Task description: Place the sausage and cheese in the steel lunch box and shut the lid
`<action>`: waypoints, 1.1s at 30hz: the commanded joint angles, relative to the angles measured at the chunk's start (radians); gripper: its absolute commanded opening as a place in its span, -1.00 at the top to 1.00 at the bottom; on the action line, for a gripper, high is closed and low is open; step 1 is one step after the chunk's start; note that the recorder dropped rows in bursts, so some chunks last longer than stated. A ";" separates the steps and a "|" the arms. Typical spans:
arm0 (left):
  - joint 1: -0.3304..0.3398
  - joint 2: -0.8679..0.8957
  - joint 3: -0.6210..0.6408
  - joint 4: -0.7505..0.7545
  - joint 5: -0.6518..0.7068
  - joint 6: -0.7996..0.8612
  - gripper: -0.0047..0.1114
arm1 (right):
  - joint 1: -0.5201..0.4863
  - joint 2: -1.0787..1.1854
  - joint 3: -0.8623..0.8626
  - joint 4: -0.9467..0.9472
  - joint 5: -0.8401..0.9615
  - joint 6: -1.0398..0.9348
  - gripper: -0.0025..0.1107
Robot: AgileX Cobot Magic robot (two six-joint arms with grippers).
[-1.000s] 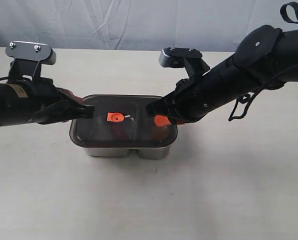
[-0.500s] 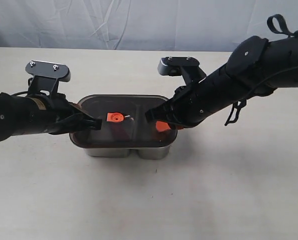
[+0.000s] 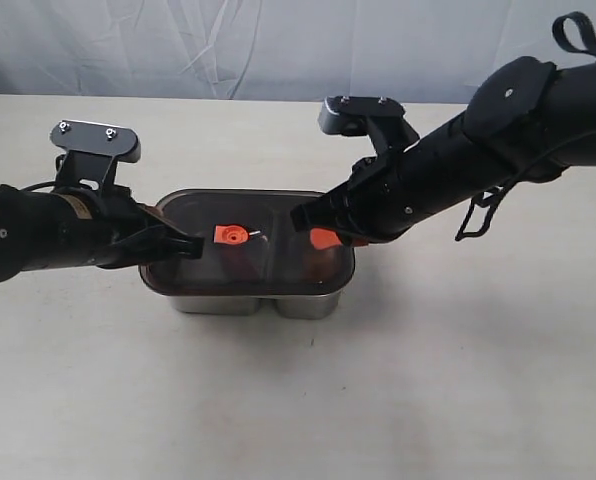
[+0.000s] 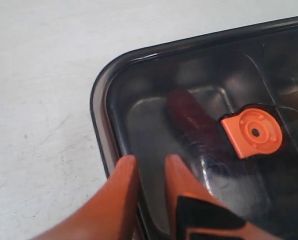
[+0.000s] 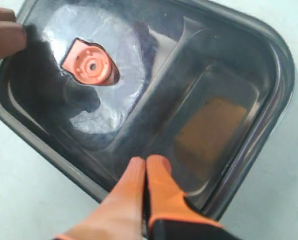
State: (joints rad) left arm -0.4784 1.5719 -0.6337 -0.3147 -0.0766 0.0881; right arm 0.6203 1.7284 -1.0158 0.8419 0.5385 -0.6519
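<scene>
Table (image 3: 428, 380): pale, with the box near the middle of the exterior view.
Left gripper (image 3: 185, 247): comes in low from the left. Orange fingers (image 4: 126, 180) stand a narrow gap apart with nothing between them. The tips are over the lid's left rim; contact cannot be told.
Lid (image 3: 198, 272): dark and translucent, lying on the box and covering all of it.
Sausage (image 4: 191, 122): inside the box, in the left compartment. It shows as a dark red shape through the lid, one end under the valve.
Valve (image 3: 230, 235): orange and round, at the lid's centre.
Box (image 3: 228, 303): the steel wall shows below the lid's near edge, standing on the table.
Cheese (image 5: 209, 130): inside the box, in the right compartment, a dull orange block seen through the lid.
Right gripper (image 5: 145, 162): reaches in from the right with its fingers pressed together, nothing held. The tips are over the lid above the right compartment, near the divider.
</scene>
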 commanded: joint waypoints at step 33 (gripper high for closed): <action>-0.003 -1.102 0.213 0.006 0.149 0.095 0.92 | -0.001 -1.010 0.337 -0.842 0.002 0.757 0.97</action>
State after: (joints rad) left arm -0.4784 0.5434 -0.4419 -0.3001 0.0497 0.1914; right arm 0.6203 0.8066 -0.7158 0.1661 0.4736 -0.0418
